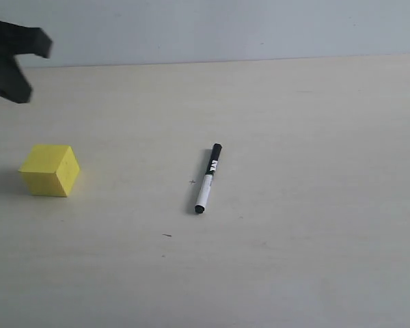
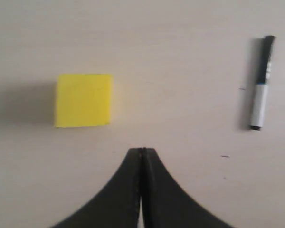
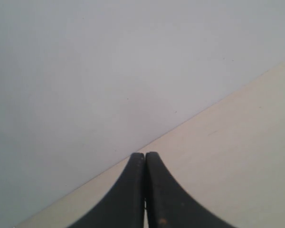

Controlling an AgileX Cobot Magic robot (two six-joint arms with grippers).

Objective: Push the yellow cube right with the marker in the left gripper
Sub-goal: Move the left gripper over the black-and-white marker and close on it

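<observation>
Evidently the left tool (image 2: 141,152) hovers near the yellow cube (image 1: 50,170) with its jaws pressed together and empty, since the marker (image 1: 208,178) lies flat on the worktop (image 1: 314,137), well apart to the cube's right, probably awaiting pickup first.

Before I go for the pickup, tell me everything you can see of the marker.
The marker is a slim pen: white barrel, black cap, black label with white lettering mid-body, small black end; it looks like smooth plastic. It lies flat and capped on the pale table, slightly slanted in the exterior view, cap end farther from the camera, well right of the yellow cube and apart from it. Only the table touches it; the left gripper is shut, empty and clear of it.
</observation>
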